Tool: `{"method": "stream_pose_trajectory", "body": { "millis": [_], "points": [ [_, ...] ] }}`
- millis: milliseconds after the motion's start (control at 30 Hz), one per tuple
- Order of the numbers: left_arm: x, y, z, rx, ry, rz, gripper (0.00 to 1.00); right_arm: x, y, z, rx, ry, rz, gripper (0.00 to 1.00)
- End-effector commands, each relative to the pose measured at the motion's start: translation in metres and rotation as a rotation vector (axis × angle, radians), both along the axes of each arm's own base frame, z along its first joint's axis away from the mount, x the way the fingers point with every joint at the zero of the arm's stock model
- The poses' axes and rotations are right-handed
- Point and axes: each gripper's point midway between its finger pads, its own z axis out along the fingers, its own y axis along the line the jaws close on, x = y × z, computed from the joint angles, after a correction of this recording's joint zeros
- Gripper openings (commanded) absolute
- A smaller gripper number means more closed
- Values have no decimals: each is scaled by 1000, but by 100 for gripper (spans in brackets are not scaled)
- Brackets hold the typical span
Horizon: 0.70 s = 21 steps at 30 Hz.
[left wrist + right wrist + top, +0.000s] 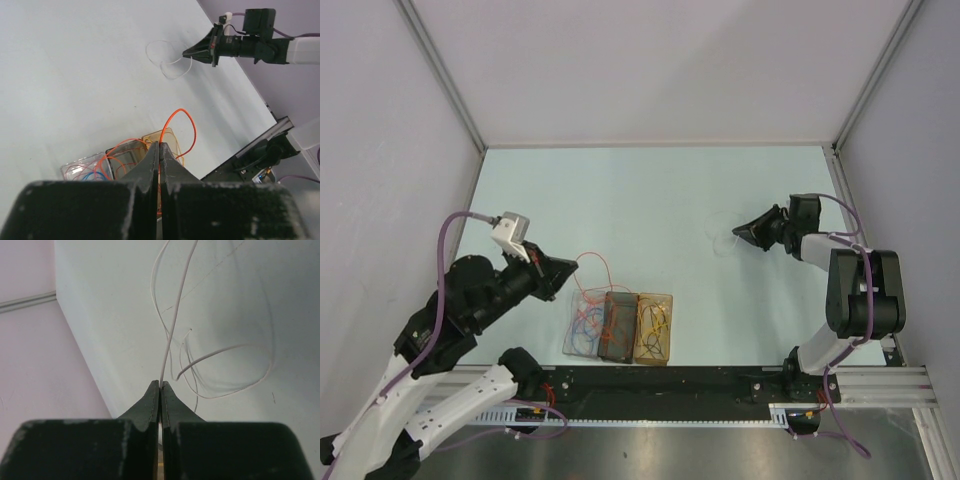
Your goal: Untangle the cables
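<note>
Mostly, thin coloured cables [585,322] tangle in loops.

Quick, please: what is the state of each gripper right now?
Left gripper: closed, holding the orange cable.
Right gripper: closed, holding the pale cable.

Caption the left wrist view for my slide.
Left end effector pinches an orange cable near the clear tray; right end effector holds a pale cable.
</note>
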Motion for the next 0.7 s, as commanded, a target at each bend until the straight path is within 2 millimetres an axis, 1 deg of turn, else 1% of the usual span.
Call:
{"method": "stream_pose_trajectory", "body": {
  "millis": [0, 67, 267, 400, 500, 667],
  "points": [
    [-3, 22, 22, 20, -70, 59, 0, 1, 1, 8, -15, -41, 9, 0],
    [-6, 25, 26, 21, -78, 62, 0, 1, 1, 9, -12, -41, 8, 0],
    [-7, 33, 25, 40, -78, 84, 0, 1, 6, 8, -14, -41, 15, 0],
    [-8, 41, 30, 34, -90, 117, 0, 0, 8, 7, -14, -39, 18, 0],
    [-9, 36, 28, 40, -92, 85, 0, 1, 8, 7, -13, -40, 18, 0],
    [-6, 23, 14, 68, -55, 42, 0, 0, 8, 7, -15, -37, 21, 0]
  ]
}}
